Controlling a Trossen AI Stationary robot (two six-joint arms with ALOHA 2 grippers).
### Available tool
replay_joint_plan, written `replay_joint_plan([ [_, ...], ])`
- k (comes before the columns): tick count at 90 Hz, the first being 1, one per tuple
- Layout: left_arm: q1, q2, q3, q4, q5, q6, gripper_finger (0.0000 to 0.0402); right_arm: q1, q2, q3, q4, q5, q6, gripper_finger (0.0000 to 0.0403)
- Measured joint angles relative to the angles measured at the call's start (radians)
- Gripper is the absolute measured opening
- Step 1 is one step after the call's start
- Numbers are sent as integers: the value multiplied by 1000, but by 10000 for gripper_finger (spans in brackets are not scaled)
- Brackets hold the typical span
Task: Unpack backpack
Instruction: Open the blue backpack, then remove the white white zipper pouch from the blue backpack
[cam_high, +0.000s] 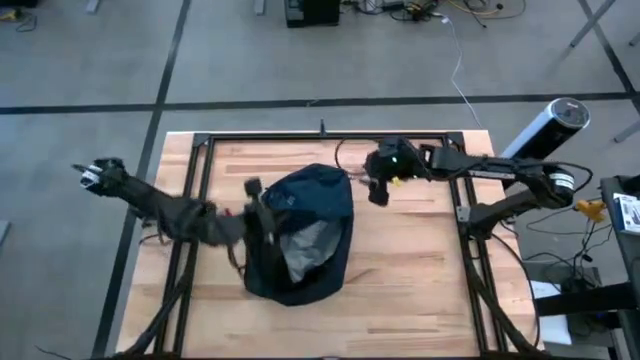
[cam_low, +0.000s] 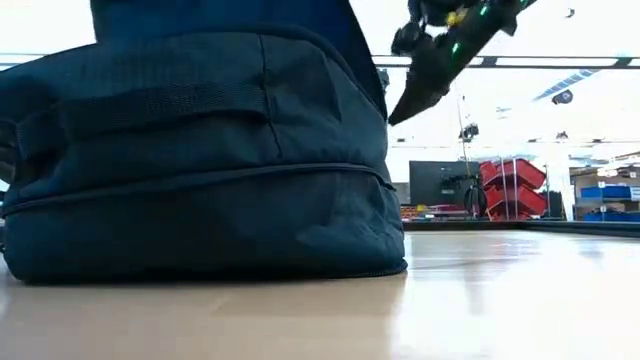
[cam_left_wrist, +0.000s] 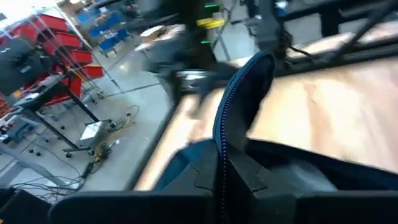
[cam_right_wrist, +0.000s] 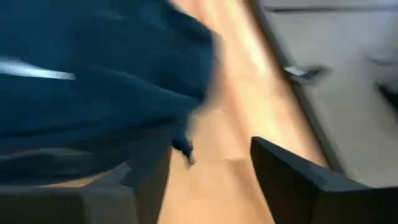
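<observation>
The dark navy backpack (cam_high: 300, 230) rests on its base in the middle of the wooden table, and its mouth gapes upward to show silvery-grey lining (cam_high: 312, 245). In the low view the backpack (cam_low: 200, 160) fills the left half. My left gripper (cam_high: 255, 208) is at the bag's left side, shut on its rim. My right gripper (cam_high: 378, 190) hovers above the table beside the bag's far right corner. Its fingers are open (cam_right_wrist: 217, 168) with nothing between them, and the navy fabric (cam_right_wrist: 93, 81) lies just beside one finger. My left gripper pinches the zippered rim of the backpack's opening (cam_left_wrist: 225, 118) between its two fingers. It comes in from the table's left side. The rim strip stands up out of the fingers, curving away. The bag's base stays on the table.
A black metal frame (cam_high: 200, 150) runs around the tabletop, and a thin cable (cam_high: 340, 152) lies near the far edge. Bare wood (cam_high: 420, 280) lies to the right of the bag and toward the near edge.
</observation>
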Motion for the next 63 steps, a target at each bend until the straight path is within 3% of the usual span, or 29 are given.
replay_joint_plan([
  [12, 182, -59, 0, 9, 166, 58, 0, 140, -51, 0, -36, -16, 53, 263],
  [28, 477, -76, -32, 47, 349, 89, 0, 312, -56, -1, -21, -14, 98, 277],
  [49, 845, 13, -166, 283, 664, 123, 0, 440, 67, -9, 214, -6, 56, 260],
  [63, 1037, 101, -238, 387, 764, 114, 0, 441, 196, -9, 432, -3, 34, 241],
])
